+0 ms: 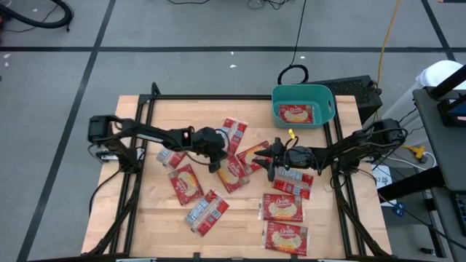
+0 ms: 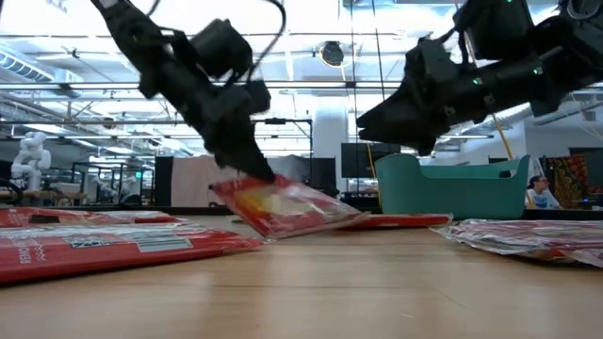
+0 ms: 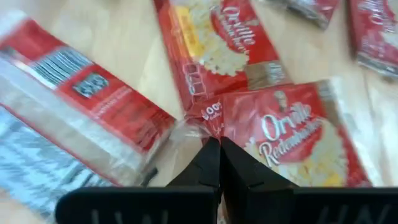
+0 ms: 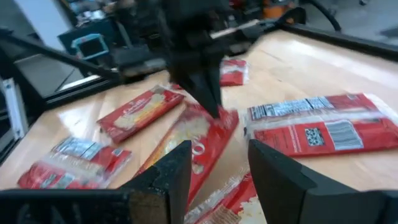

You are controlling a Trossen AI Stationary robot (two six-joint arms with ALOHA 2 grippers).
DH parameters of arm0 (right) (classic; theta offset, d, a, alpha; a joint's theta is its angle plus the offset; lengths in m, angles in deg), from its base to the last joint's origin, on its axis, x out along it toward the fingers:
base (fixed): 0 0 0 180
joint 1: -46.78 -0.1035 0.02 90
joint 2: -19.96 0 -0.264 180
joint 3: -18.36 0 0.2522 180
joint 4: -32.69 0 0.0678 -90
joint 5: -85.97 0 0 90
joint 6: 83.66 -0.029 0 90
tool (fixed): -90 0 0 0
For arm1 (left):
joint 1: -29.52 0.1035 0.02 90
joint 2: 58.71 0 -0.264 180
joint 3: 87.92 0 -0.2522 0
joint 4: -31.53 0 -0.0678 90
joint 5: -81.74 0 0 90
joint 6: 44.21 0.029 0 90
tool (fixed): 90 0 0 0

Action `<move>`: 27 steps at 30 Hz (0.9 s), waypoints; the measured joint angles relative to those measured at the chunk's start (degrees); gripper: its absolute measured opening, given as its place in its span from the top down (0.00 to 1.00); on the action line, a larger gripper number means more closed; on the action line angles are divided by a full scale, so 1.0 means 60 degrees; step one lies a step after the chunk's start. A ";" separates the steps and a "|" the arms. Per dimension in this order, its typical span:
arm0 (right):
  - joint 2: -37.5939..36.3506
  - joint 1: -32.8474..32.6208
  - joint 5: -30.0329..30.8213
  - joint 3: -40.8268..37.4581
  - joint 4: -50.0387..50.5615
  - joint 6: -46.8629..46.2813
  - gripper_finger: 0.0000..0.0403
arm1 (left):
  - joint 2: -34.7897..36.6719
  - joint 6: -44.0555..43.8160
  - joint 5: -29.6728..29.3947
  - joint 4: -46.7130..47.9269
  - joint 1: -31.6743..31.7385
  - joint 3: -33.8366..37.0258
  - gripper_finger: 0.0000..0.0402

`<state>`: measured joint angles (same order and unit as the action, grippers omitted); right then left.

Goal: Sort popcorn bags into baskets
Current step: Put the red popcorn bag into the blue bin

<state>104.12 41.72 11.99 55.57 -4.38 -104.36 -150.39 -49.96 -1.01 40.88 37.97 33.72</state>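
Several red popcorn packets lie scattered on the wooden table [image 1: 153, 218]. The teal basket [image 1: 303, 104] stands at the far right corner with one packet [image 1: 295, 113] lying flat inside. My left gripper [image 1: 216, 161] is at mid-table, shut on a packet [image 1: 231, 173] whose popcorn picture faces up. My right gripper [image 4: 217, 165] hovers open just right of that packet, above the table, fingers pointing at the left gripper [image 4: 208, 93]. It touches nothing. My left gripper pinches the packet's clear sealed end [image 3: 198, 127] between its two shut fingers [image 3: 211, 162], slanting down from the table's left. That end is raised [image 2: 247, 188] and the packet is tilted, its lower edge [image 2: 273, 230] on the table.
Loose packets lie around both grippers: label-side up at the left [image 1: 206, 213], picture-side up at the near right [image 1: 282, 207], [image 1: 285, 237]. A black frame rail [image 1: 138, 131] borders the table. A person [image 2: 537, 193] sits in the room far behind the basket.
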 joint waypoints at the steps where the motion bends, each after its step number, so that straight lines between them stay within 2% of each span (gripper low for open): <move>1: 0.0002 0.0002 0.0080 0.0179 0.0245 -0.0223 0.62 | 0.0243 0.0151 -0.0089 0.0034 -0.0013 0.0000 0.99; 4: 0.0000 0.0029 0.0079 0.0734 0.1033 -0.0668 0.62 | 0.0951 0.0493 -0.0401 0.0166 -0.0066 0.0000 0.99; 9: 0.0000 0.0029 0.0071 0.1494 0.2154 -0.0512 0.62 | 0.1927 0.1052 -0.1192 0.0426 -0.0073 -0.0004 0.99; 12: 0.0000 0.0029 0.0063 0.1565 0.2195 -0.0156 0.62 | 0.2310 0.1364 -0.1591 0.0539 -0.0033 -0.0018 1.00; 21: 0.0550 0.0372 0.0052 0.1565 0.1733 0.0798 0.59 | 0.2377 0.1456 -0.1646 0.0751 -0.0061 -0.0015 1.00; 24: 0.0972 0.0809 -0.0514 0.1586 0.1386 0.0825 0.54 | 0.2373 0.1488 -0.1651 0.0694 -0.0121 -0.0015 1.00; 27: 0.1448 0.1205 -0.1723 0.1805 0.1362 0.0576 0.49 | 0.2373 0.1480 -0.1651 0.0644 -0.0124 -0.0015 1.00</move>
<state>112.81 48.95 1.65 66.40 3.79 -100.91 -136.16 -41.08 -10.92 44.74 37.23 33.63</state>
